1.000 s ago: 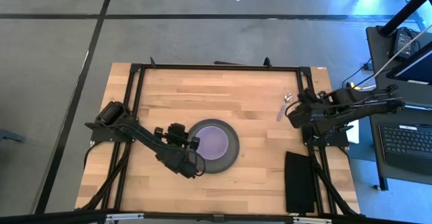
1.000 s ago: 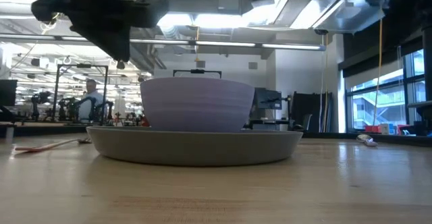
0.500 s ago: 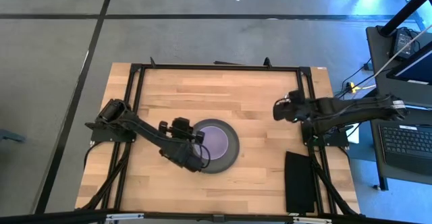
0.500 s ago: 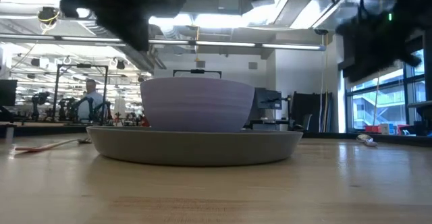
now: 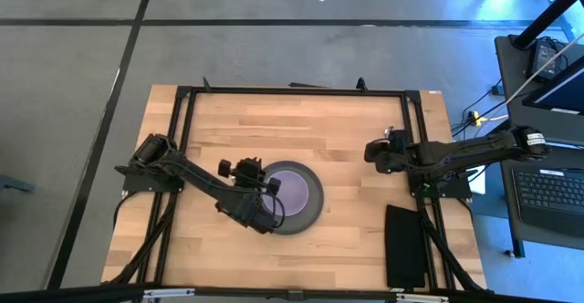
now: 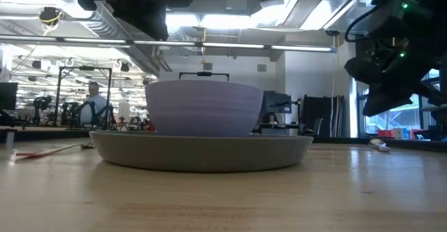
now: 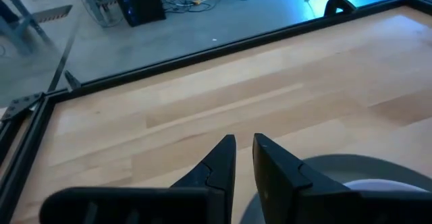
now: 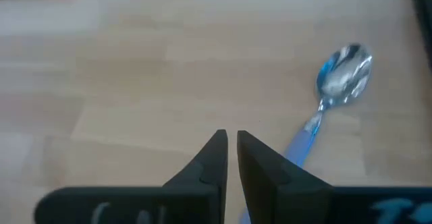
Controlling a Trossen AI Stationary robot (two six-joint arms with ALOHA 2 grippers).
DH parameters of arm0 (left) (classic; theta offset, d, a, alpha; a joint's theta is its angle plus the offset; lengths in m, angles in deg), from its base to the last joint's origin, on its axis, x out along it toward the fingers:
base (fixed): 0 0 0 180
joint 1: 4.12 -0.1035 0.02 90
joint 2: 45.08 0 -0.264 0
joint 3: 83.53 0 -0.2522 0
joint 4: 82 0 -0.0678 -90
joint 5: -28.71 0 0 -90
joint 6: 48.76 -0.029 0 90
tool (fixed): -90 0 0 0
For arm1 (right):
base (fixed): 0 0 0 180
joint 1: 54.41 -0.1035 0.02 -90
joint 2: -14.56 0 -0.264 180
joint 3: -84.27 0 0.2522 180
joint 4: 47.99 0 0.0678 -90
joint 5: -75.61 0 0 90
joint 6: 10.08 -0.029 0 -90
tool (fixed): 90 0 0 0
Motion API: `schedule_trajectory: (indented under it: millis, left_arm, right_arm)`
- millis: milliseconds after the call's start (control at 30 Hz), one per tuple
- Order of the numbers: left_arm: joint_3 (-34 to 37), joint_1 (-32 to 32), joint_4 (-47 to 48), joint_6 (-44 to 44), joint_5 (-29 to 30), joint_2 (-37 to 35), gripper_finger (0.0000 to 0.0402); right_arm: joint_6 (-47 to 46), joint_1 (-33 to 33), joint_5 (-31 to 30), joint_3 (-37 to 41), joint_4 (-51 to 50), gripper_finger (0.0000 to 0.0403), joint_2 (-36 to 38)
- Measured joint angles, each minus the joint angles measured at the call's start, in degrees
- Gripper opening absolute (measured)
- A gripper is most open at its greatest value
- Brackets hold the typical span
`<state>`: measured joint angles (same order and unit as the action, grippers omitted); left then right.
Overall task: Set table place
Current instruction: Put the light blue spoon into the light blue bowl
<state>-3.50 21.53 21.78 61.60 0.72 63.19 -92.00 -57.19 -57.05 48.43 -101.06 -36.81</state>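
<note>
The lavender bowl (image 5: 294, 189) sits in the dark grey plate (image 5: 313, 214) near the middle of the wooden table (image 5: 301, 125). Both also show in the low view, the bowl (image 6: 202, 106) and the plate (image 6: 202, 154). My left gripper (image 7: 243, 143) hovers slightly open and empty just left of the plate, pointing toward the far edge. My right gripper (image 8: 231, 137) (image 5: 370, 150) hovers shut over the table's right part, beside the lilac-handled spoon (image 8: 331, 102), which lies flat on the wood. The orange-handled fork (image 6: 49, 150) lies on the table left of the plate; my left arm hides it from above.
A black rectangular pad (image 5: 404, 245) lies at the table's near right corner. The black frame (image 5: 292, 90) runs around the tabletop. Bare wood lies on the far side of the plate and between the plate and the spoon. A person (image 6: 93, 99) stands far off in the room.
My right gripper has gone from the table's right edge toward the left, over the spoon, and has come down into the low view. My left gripper has gone a little toward the plate and the far edge.
</note>
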Motion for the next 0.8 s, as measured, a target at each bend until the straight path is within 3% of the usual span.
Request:
schedule_trajectory:
  millis: [300, 800]
  left_arm:
    - [0.0, 1.1, 0.0, -6.0, -1.1, 0.0, 0.0047]
    - [0.0, 3.6, -0.7, -5.5, -2.9, 0.0, 0.0047]
  right_arm:
    - [1.4, 0.0, 1.8, 0.0, 1.4, 0.0039, -0.3]
    - [1.4, 0.0, 1.8, 0.0, 2.4, 0.0039, -0.2]
